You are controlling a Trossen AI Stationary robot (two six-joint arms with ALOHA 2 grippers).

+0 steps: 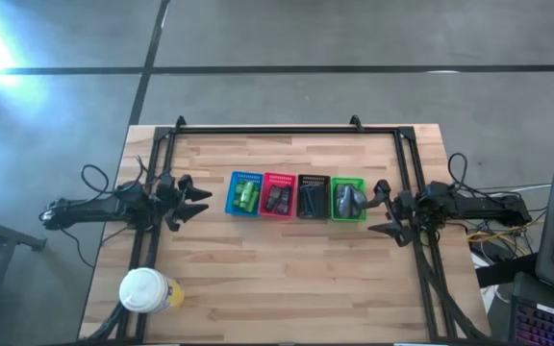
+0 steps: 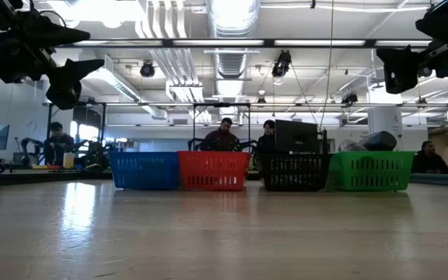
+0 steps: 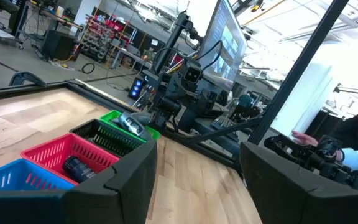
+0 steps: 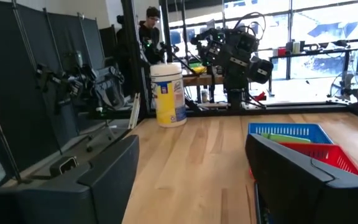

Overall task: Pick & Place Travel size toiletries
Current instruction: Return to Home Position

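Note:
Four small baskets stand in a row at the table's middle: blue (image 1: 245, 194), red (image 1: 278, 195), black (image 1: 313, 196), green (image 1: 348, 199). Bright green tubes (image 1: 248, 195) lie in the blue one, dark bottles (image 1: 277, 199) in the red, thin black sticks (image 1: 312, 198) in the black, grey oval pieces (image 1: 349, 199) in the green. My left gripper (image 1: 198, 200) hovers open left of the blue basket, above the table. My right gripper (image 1: 381, 207) hovers open just right of the green basket. Neither holds anything.
A white-lidded round cup (image 1: 146, 290) with a yellow label stands near the table's near left corner. A black frame rail (image 1: 287, 131) runs along the far edge and down both sides. Bare wood lies in front of the baskets. People sit in the room beyond.

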